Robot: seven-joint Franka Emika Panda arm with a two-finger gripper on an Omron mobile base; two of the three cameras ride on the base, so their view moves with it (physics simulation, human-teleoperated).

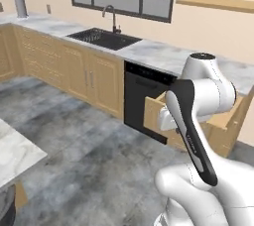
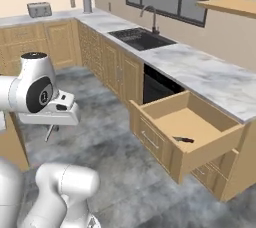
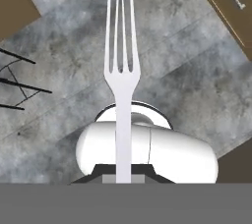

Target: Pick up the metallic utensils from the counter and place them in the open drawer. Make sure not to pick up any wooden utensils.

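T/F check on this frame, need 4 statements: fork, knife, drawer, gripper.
1. The gripper is shut on the fork. True.
2. The knife lies on the counter. False: it lies inside the open drawer.
3. The fork's tines point away from the hand, over the grey floor. True.
4. The drawer is pushed closed. False: it stands pulled out below the counter.
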